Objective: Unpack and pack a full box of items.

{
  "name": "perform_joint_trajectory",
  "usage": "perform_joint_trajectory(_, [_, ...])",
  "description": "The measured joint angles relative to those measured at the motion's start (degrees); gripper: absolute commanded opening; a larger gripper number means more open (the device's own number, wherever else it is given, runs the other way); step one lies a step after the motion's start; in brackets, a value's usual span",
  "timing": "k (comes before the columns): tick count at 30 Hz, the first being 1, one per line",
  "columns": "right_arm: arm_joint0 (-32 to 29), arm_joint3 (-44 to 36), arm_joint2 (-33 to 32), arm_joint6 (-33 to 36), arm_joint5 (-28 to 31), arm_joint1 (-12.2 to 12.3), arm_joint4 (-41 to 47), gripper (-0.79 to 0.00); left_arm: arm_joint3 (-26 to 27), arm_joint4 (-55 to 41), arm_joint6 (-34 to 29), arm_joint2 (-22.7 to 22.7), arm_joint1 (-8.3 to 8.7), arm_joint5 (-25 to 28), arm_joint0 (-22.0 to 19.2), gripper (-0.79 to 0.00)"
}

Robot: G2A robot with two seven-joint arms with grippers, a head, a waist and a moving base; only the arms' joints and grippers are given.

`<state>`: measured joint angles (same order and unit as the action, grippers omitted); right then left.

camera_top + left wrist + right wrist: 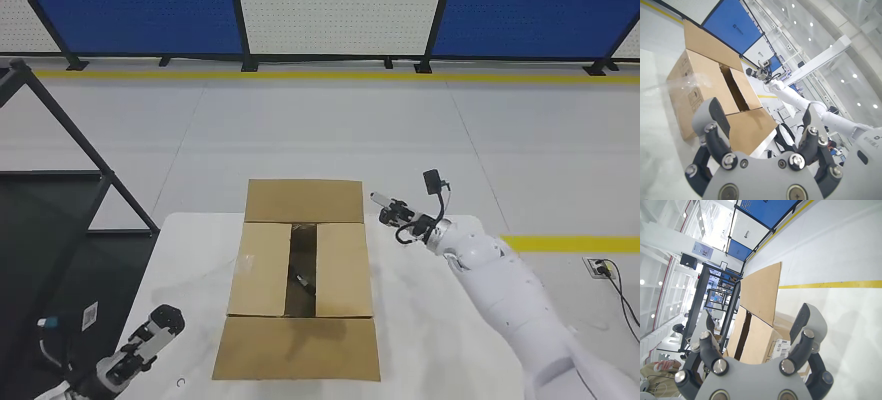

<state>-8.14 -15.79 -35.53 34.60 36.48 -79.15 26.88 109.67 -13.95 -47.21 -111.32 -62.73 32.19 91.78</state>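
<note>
I am holding my left claw [762, 106] raised over the near left corner of the white table [190, 260], its fingers standing wide apart and gripping nothing. I am keeping my right claw [755, 310] raised just beside the far right corner of the cardboard box [258, 268], apart from it, its fingers also spread and carrying nothing. The box is sitting in the middle of the table. Its far flap [304, 200] is standing up and leaning outward, and its near flap [297, 348] is hanging out toward me. The two side flaps are lying almost flat over the top, leaving a narrow dark gap between them. Through that gap a small dark item [302, 282] is showing inside, too small for me to tell what it is. A printed label [781, 346] is sticking to the side of the box facing my right claw.
</note>
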Motion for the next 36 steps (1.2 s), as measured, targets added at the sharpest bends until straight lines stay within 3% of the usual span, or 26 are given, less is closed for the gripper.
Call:
perform_joint_trajectory(12, [-0.01,0.31,-0.05,0.13,-0.82,-0.15,0.04,0.000,0.02,-0.09,-0.18,-0.04,0.03,-0.12,-0.01,0.000])
perform_joint_trajectory(20, [-1.99,-6.15,-0.65,-1.87,-4.81,-0.52,-2.07,0.000,0.98,0.08,-1.13,1.22,0.30,-0.47,0.45,0.000])
perform_joint_trajectory(28, [-1.39,-4.98,-1.46,-5.62,-1.52,-1.75,-4.51,0.000,1.05,-5.23,-7.26,0.36,0.94,0.32,2.46,0.000])
perform_joint_trajectory(36, [0.28,-2.68,-0.44,-11.44,-3.16,-3.46,-11.03,0.000,1.08,-8.95,-14.86,0.35,1.72,-1.24,4.09,0.000])
